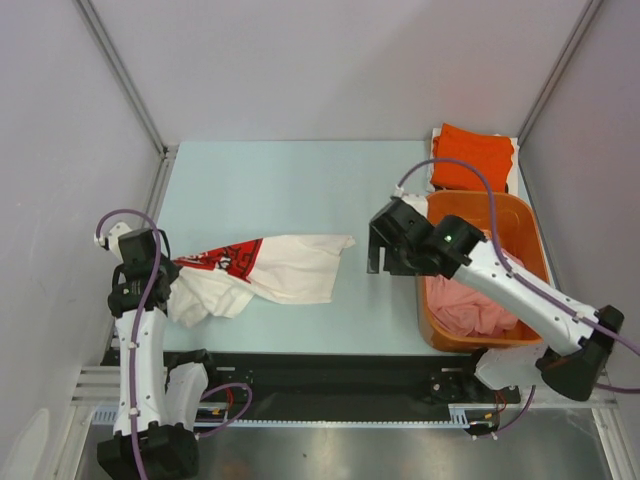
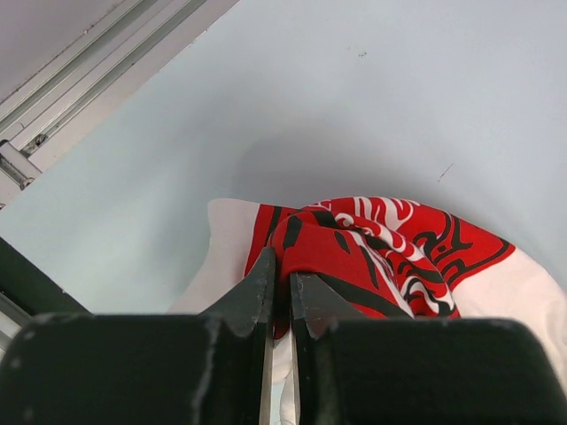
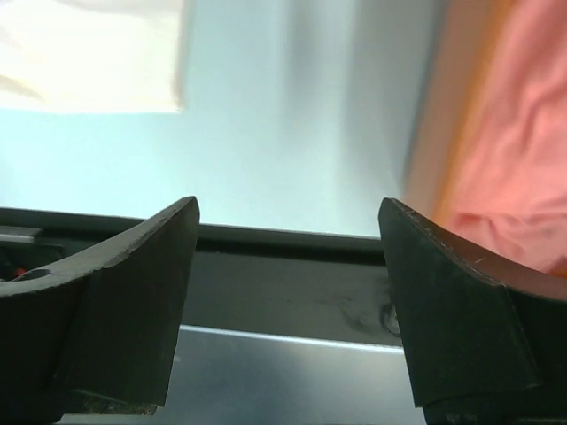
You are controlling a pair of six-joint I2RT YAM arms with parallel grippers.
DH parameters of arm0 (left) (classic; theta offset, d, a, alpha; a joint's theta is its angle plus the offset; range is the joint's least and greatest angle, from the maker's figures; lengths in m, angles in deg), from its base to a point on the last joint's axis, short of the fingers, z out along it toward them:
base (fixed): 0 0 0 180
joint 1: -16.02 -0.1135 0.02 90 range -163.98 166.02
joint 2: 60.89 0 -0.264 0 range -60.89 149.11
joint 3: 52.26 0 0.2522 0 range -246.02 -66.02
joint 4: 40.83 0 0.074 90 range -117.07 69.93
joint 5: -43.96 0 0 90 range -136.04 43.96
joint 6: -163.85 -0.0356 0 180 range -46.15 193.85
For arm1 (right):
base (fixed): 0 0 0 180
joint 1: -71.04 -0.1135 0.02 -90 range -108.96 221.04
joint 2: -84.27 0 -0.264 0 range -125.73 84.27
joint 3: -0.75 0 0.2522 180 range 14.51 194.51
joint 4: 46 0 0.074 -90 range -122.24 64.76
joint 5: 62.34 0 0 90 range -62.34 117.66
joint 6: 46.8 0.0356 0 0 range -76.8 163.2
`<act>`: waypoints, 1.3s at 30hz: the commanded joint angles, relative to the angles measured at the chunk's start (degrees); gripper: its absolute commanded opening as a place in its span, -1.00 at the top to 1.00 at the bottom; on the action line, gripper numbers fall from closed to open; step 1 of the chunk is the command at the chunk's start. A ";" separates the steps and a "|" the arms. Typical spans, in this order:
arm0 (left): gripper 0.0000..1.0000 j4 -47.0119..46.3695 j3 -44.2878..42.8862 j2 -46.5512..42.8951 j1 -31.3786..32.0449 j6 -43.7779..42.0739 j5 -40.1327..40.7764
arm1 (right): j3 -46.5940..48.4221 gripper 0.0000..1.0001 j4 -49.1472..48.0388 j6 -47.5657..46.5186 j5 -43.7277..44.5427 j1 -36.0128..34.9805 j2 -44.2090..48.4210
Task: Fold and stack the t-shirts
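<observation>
The white t-shirt point(image 1: 290, 265) with the red-and-black print point(image 1: 228, 256) lies crumpled on the left of the table. My left gripper point(image 1: 170, 268) is shut on its printed cloth point(image 2: 372, 248) at the shirt's left end. The orange t-shirt point(image 1: 472, 155) lies folded at the back right. The pink t-shirt point(image 1: 470, 305) is bunched in the orange basket point(image 1: 527, 220); it also shows in the right wrist view point(image 3: 518, 150). My right gripper point(image 1: 378, 255) is open and empty above the table, between the white shirt and the basket.
The basket's rim point(image 3: 434, 133) is just right of my right gripper. The table's black front rail point(image 3: 283, 239) runs below it. Grey walls and metal frame posts point(image 1: 120, 70) close in the table on three sides.
</observation>
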 commanded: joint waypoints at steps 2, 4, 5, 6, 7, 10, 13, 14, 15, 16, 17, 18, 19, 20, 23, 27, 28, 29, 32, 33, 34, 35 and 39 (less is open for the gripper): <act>0.77 -2.62 0.26 -1.18 -0.46 -0.05 -0.92 | 12.07 -0.72 -0.26 -0.79 3.67 -5.31 -9.89; 0.77 -2.71 0.26 -1.18 -0.46 -0.05 -1.10 | 15.51 -0.74 -1.13 -1.41 2.63 -6.29 -15.69; 0.77 -2.71 0.26 -1.10 -0.46 -0.05 -1.10 | 15.77 -0.75 -3.05 -1.67 1.75 -6.29 -17.10; 0.77 -2.62 0.26 -0.92 -0.46 -0.14 -1.10 | 15.17 -0.76 -4.12 -1.76 1.05 -6.20 -18.77; 0.77 -2.71 0.17 -0.92 -0.46 -0.14 -1.27 | 14.38 -0.80 -5.35 -2.02 -0.35 -5.85 -21.05; 0.76 -2.80 0.26 -0.83 -0.46 -0.23 -1.63 | 8.26 -0.81 -11.93 -2.37 -4.56 -2.00 -23.70; 0.76 -3.59 0.52 -0.66 -0.47 -0.93 -3.38 | 2.88 -0.79 -19.06 -3.16 -11.33 5.03 -24.06; 0.76 -3.67 0.52 -0.57 -0.38 -0.93 -3.91 | 0.33 -0.79 -20.20 -3.69 -11.09 6.53 -23.28; 0.75 -3.68 0.52 -0.31 -0.38 -1.11 -4.00 | -1.26 -0.80 -20.30 -4.04 -10.48 8.63 -22.57; 0.76 -3.68 0.52 -0.30 -0.38 -1.11 -4.09 | -2.84 -0.80 -20.56 -4.39 -9.95 9.96 -21.87; 0.76 -3.76 0.52 -0.30 -0.38 -1.11 -4.18 | -6.69 -0.81 -20.83 -5.01 -9.86 11.19 -19.86; 0.75 -3.85 0.52 -0.39 -0.29 -1.11 -4.35 | -8.73 -0.80 -21.26 -5.88 -9.94 14.07 -18.80; 0.75 -4.03 0.69 -0.48 -0.29 -1.11 -4.79 | -10.83 -0.80 -21.53 -6.33 -10.73 15.58 -17.57; 0.75 -4.46 0.78 -0.57 -0.29 -1.19 -5.23 | -13.29 -0.80 -22.57 -6.85 -11.26 17.16 -16.25; 0.74 -4.73 0.87 -0.48 -0.29 -1.28 -5.85 | -21.12 -0.80 -23.90 -9.31 -13.11 24.19 -11.06; 0.74 -4.64 0.87 -0.65 -0.29 -1.37 -5.93 | -27.28 -0.80 -23.99 -13.70 -15.21 32.54 -5.53; 0.74 -4.64 0.96 -0.83 -0.29 -1.37 -5.76 | -28.42 -0.81 -23.99 -15.37 -16.61 35.43 -3.95; 0.74 -4.64 0.96 -0.83 -0.29 -1.37 -5.67 | -28.87 -0.82 -23.82 -15.56 -17.15 36.15 -3.06; 0.74 -4.64 0.96 -0.83 -0.29 -1.37 -5.76 | -27.82 -0.82 -22.60 -14.52 -18.21 37.21 -1.74; 0.74 -4.56 0.87 -0.83 -0.29 -1.46 -5.58 | -27.82 -0.82 -22.24 -14.42 -18.03 37.48 -1.48; 0.74 -4.64 0.87 -1.00 -0.20 -1.37 -5.58 | -27.64 -0.82 -21.89 -14.16 -17.51 38.26 -1.30; 0.74 -4.47 0.87 -1.01 -0.29 -1.37 -5.50 | -27.99 -0.81 -21.01 -14.15 -17.16 39.49 -0.95; 0.73 -4.29 0.87 -1.44 -0.20 -1.46 -5.41 | -28.69 -0.79 -20.30 -12.05 -17.50 51.05 4.05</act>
